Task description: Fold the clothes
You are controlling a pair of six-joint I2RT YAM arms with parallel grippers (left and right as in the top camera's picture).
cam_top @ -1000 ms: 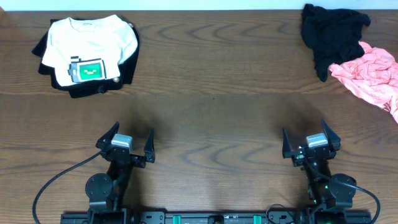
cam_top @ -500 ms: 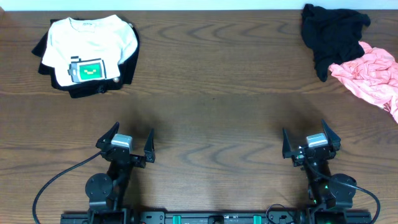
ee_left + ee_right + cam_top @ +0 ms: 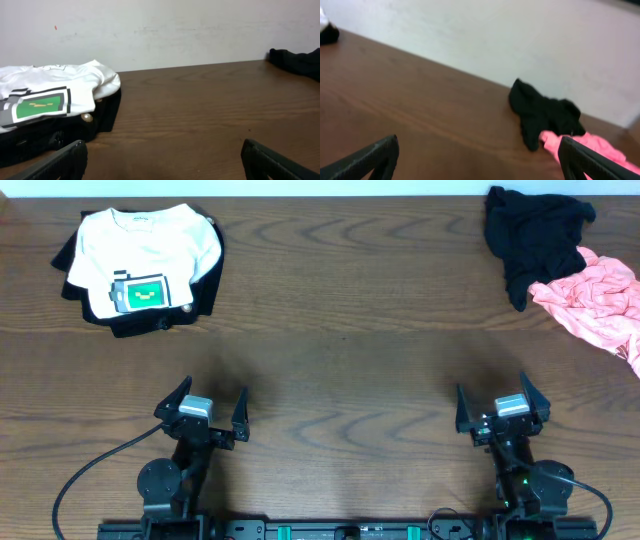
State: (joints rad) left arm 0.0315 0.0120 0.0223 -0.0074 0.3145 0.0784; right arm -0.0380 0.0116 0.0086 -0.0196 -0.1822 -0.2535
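Almost nothing has changed. The right gripper has shifted a very little to the right, and its wrist view is blurred, so I think this arm is just beginning to move. The left gripper stays at rest. Both have their jaws spread wide and hold nothing.

The crumpled pink garment lies untouched at the far right of the table, touching a black garment. At the far left sits a folded white T-shirt.

I judge that the folding of the pink garment is not yet started. The frame edge cuts it off, and no print is visible.
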